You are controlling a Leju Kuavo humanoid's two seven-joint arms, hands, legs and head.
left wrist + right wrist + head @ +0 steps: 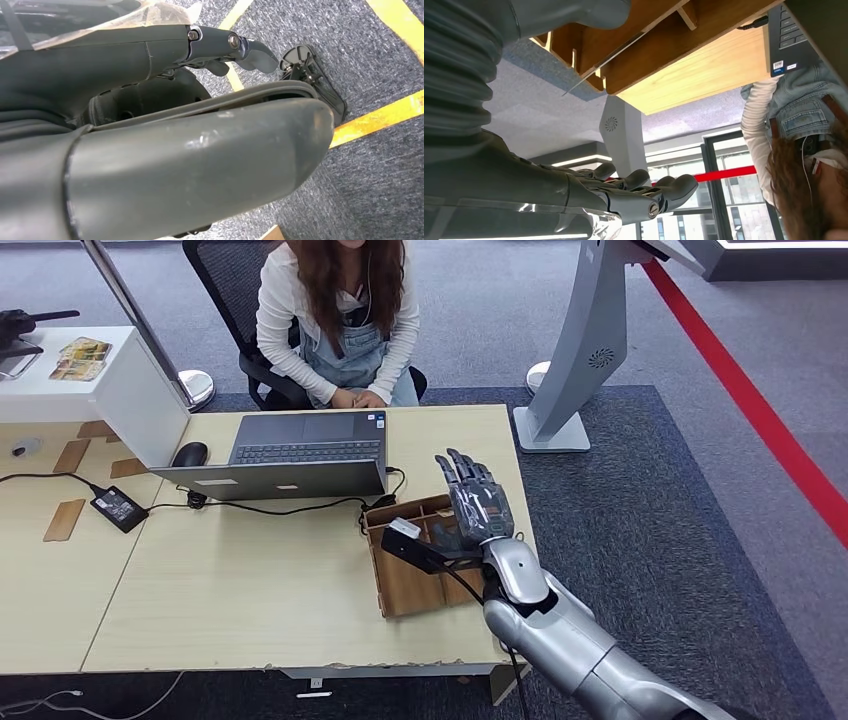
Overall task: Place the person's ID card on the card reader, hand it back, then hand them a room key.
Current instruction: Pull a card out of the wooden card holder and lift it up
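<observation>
My right hand [476,498] is raised over the far end of a wooden divider box [408,585] at the table's right edge. Its fingers [644,192] are stretched out straight and apart, with nothing in them. From the right wrist view a thin flat card edge [604,59] stands in one slot of the box [659,30]. A person [338,310] sits behind the table with both hands [358,398] together at its far edge. My left hand [220,42] hangs low over carpet, its fingers extended and holding nothing.
An open laptop [290,455] with a mouse [189,453] sits at the table's far side, and its cable and power brick [118,508] trail left. A white kiosk stand [580,350] rises on the carpet to the right. A white cabinet [90,380] is at the left.
</observation>
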